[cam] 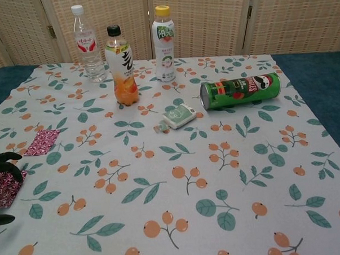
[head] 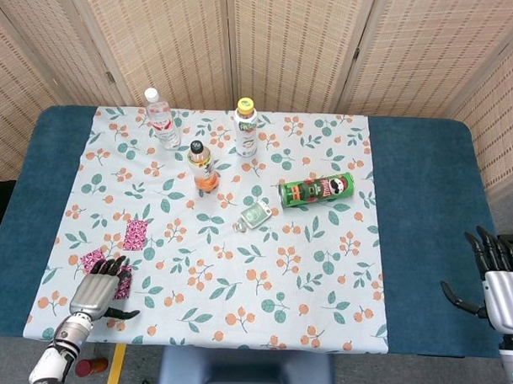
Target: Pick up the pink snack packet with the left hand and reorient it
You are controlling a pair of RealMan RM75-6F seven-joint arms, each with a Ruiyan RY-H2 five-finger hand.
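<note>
Reaching over the pink snack packet (head: pixel 95 260) at the near left edge of the floral tablecloth (head: pixel 237 276), left hand (head: pixel 97 293) has its dark fingers (cam: pixel 8 166) curled over the packet's near end (chest view shows packet tucked under them at far left of frame). Thumb sticks out to the side, low, clear of the packet. Packet's far corner pokes out beyond the fingers, pattern visible. Right hand (head: pixel 498 285) sits off the cloth, over the blue table (head: pixel 423 248) edge at near right, fingers apart and extended, nothing in it. Second pink packet (head: pixel 135 235) lies flat just beyond the first one, apart from it. Mid-table: small green pack (head: pixel 256 215) lying flat, green chips can (head: pixel 317 191) on its side to its right. Further back: orange drink bottle (head: pixel 202 166) upright, then white bottle with yellow cap (head: pixel 245 127) and clear water bottle (head: pixel 160 118), both upright near far edge.
</note>
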